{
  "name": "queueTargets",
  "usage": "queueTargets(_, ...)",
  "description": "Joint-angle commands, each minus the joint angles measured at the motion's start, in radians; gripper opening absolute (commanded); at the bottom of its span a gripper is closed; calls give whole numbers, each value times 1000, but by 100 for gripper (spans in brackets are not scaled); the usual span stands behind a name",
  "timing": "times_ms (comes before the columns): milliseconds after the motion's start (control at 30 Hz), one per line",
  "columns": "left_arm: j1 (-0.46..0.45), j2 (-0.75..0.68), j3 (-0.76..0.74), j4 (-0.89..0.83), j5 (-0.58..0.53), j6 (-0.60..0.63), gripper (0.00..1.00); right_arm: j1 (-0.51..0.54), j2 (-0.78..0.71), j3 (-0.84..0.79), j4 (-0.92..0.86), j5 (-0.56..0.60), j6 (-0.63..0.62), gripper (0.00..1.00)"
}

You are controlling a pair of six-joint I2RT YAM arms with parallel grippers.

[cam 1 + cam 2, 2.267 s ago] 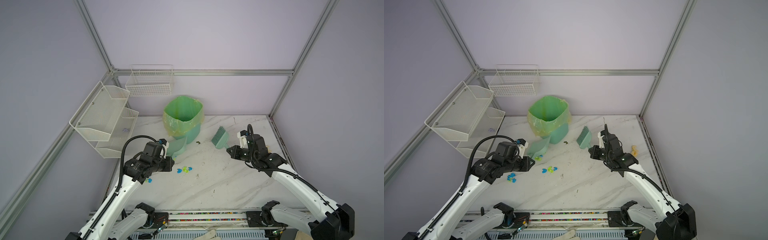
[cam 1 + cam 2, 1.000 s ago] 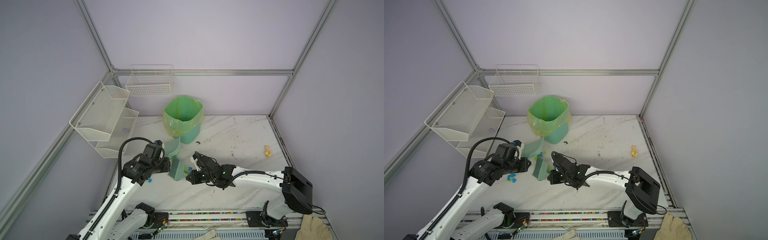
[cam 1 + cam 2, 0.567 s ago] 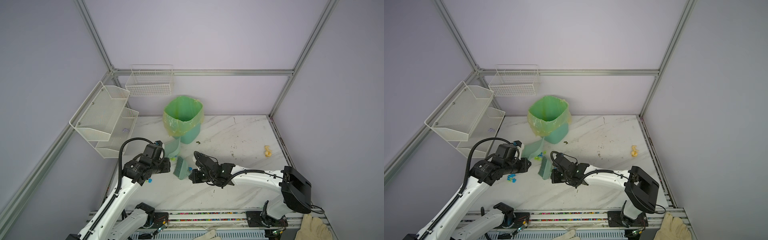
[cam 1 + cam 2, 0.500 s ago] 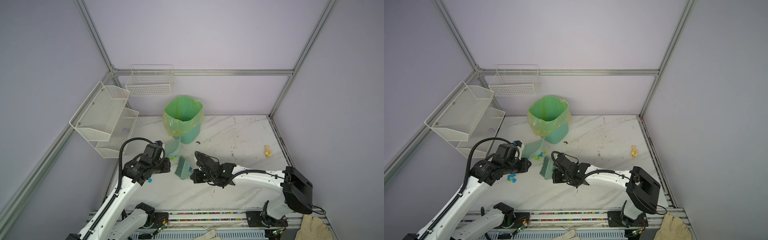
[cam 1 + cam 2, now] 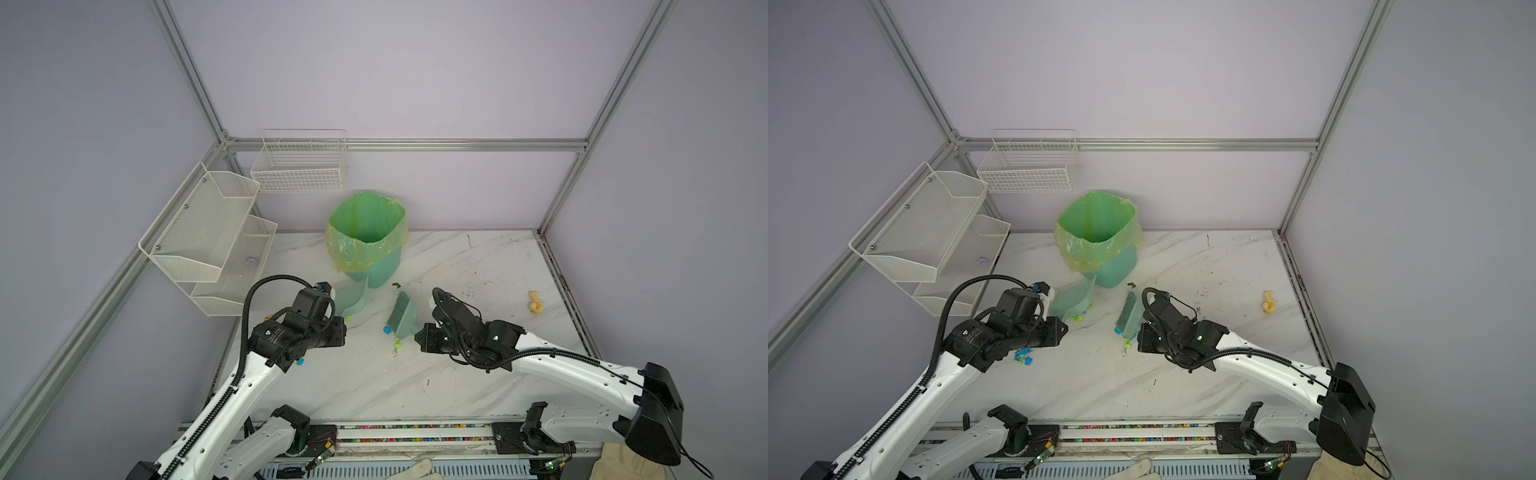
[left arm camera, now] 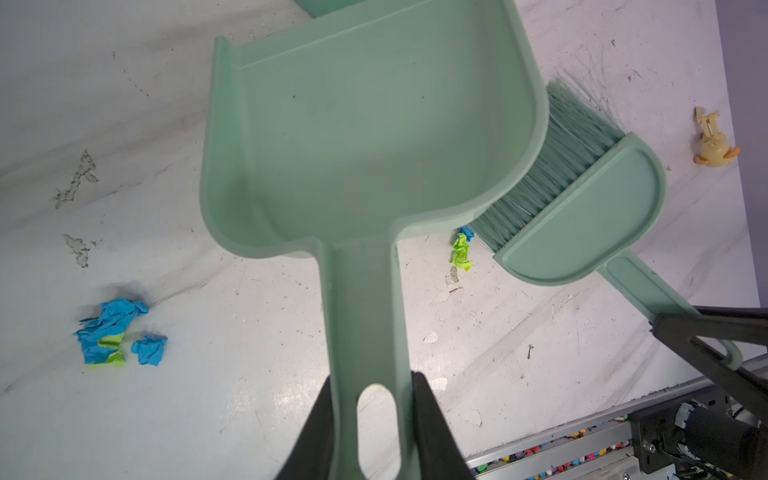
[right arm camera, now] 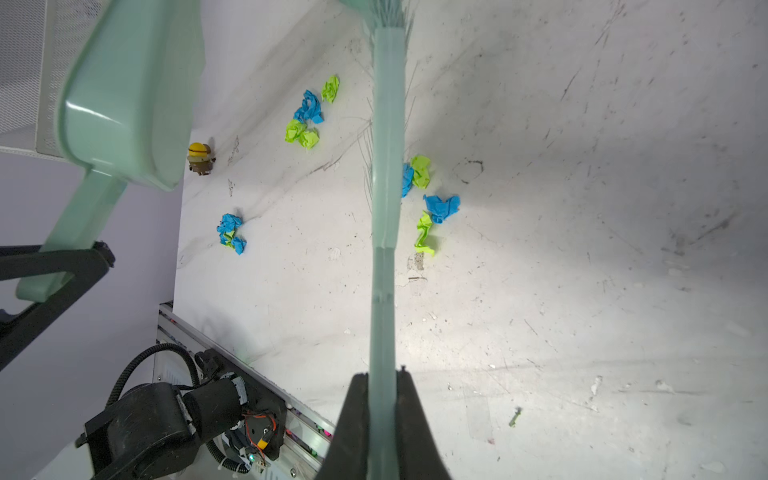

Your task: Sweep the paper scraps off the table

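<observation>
Paper scraps (image 7: 309, 112), blue and lime, lie in small clusters on the near-left part of the table (image 5: 457, 374), a scuffed white marble-look top. Mesh shelves (image 5: 208, 232) hang on the left wall, and a small purple wad (image 5: 251, 261) lies in the tier under the top one. A wire basket (image 5: 299, 170) hangs on the back wall.

At the back of the table stands the bin (image 5: 384, 266), lined with a green bag; its inside shows only liner.

The left gripper (image 6: 374, 419) is clamped on the handle of the dustpan (image 5: 351, 299), which is held tilted with its open lip toward the bin. Pan and arm sit much where they were a second ago, and the scoop shows bare plastic.

The right gripper (image 7: 382, 415) is closed narrow on the handle of the brush (image 5: 401, 318). A second ago the brush stood near the dustpan. It has since drawn off to the right and stands apart from the pan, bristles facing left.

A yellow toy figure (image 5: 535, 302) lies near the right edge.

One cluster (image 5: 392, 336) lies at the near end of the bristles. Another is just beside the dustpan, and a third is under the left wrist. A dark speck (image 5: 396, 285) sits at the bin's foot.
</observation>
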Motion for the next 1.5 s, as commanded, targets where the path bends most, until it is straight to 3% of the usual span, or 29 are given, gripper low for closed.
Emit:
queueTargets(0, -18, 0, -35, 45, -7, -20, 0, 1, 9, 35, -41, 14, -21, 0)
queueTargets(767, -78, 151, 58, 69, -87, -8, 0, 32, 230, 62, 210, -179, -55, 0)
queueTargets(933, -92, 191, 77, 70, -79, -29, 0, 31, 280, 70, 194, -191, -68, 0)
queueTargets(1167, -169, 204, 83, 67, -108, -48, 0, -29, 202, -29, 138, -210, -60, 0)
queueTargets(1467, -250, 228, 87, 67, -110, -45, 0, -77, 20, -88, -40, -139, -40, 0)
